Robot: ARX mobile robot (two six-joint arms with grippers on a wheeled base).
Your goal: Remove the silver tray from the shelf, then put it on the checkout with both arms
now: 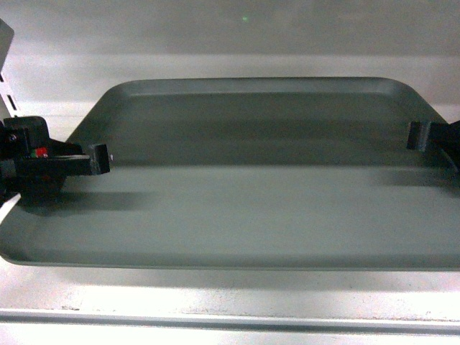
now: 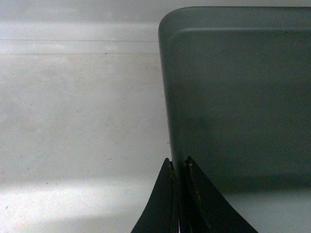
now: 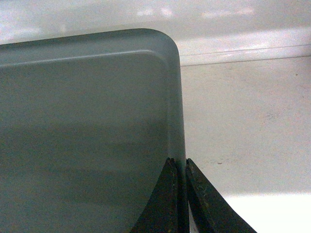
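Note:
The silver tray (image 1: pixel 244 187) fills the head view, a dull grey rectangle with a low rim, over the white shelf (image 1: pixel 215 298). My left gripper (image 1: pixel 100 159) is shut on the tray's left rim; in the left wrist view its two black fingers (image 2: pixel 178 165) pinch the rim of the tray (image 2: pixel 233 97). My right gripper (image 1: pixel 418 135) is shut on the right rim, and the right wrist view shows its fingers (image 3: pixel 178 162) clamped on the edge of the tray (image 3: pixel 87 126). The checkout is out of view.
The shelf's white back panel (image 1: pixel 237 32) rises just behind the tray. A pale lipped front edge (image 1: pixel 230 322) runs below it. A white upright with slots (image 1: pixel 6 65) stands at the far left. White shelf board (image 2: pixel 77 121) (image 3: pixel 243 126) lies on both outer sides.

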